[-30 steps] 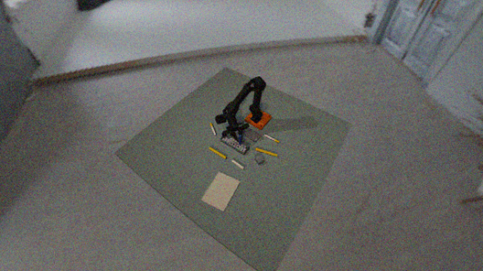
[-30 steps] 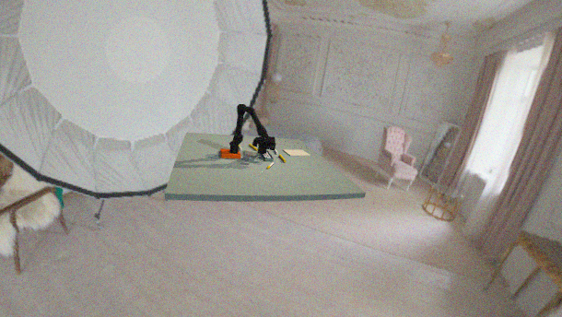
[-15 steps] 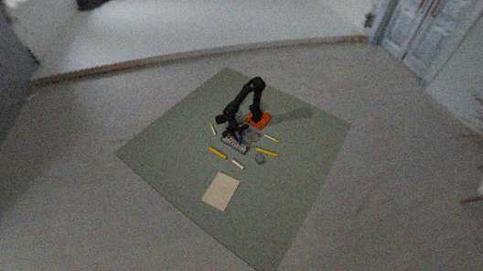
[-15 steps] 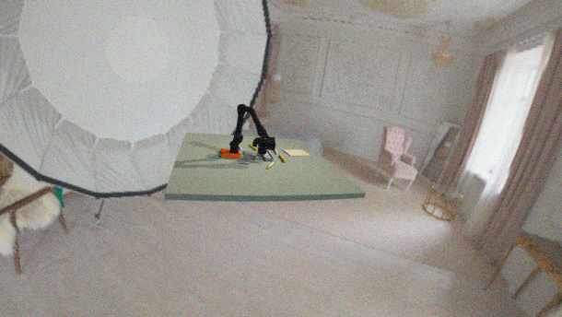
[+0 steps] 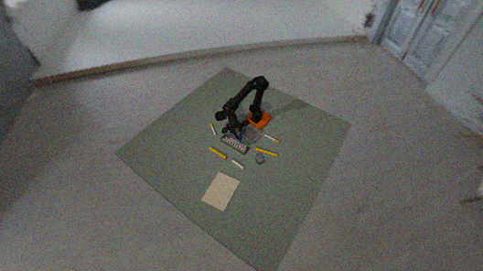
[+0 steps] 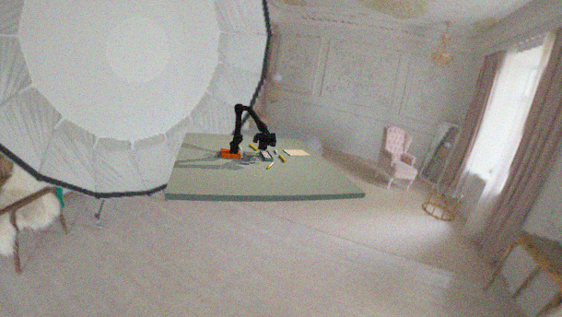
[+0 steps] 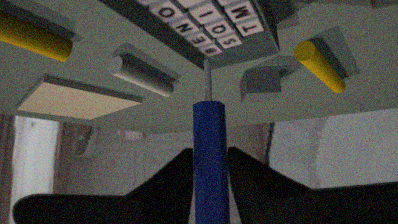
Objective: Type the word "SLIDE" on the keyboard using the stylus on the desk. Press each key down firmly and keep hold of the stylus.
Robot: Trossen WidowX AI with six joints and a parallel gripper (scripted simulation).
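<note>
The keyboard (image 5: 235, 144) (image 6: 266, 156) (image 7: 219, 30) is a dark slab with rows of pale letter keys, its near corner at the top middle of the wrist view. My gripper (image 5: 237, 131) (image 7: 210, 155) is shut on the blue stylus (image 7: 210, 165), which points away from the fingers towards the keyboard. The stylus's thin grey tip (image 7: 208, 82) overlaps the keyboard's near corner in view, close to the end key of the row reading O, N, E. Whether the tip touches anything cannot be told. Keys with I, Q, S, M and T show beyond it.
Yellow sticks (image 5: 218, 153) (image 5: 267, 152) (image 7: 321, 67) and a white stick (image 5: 237, 164) (image 7: 145, 76) lie around the keyboard. A beige board (image 5: 221, 192) (image 6: 296, 152) (image 7: 75, 101) lies farther off. The arm's orange base plate (image 5: 263, 120) (image 6: 230, 154) stands behind, on the green mat (image 5: 265, 228).
</note>
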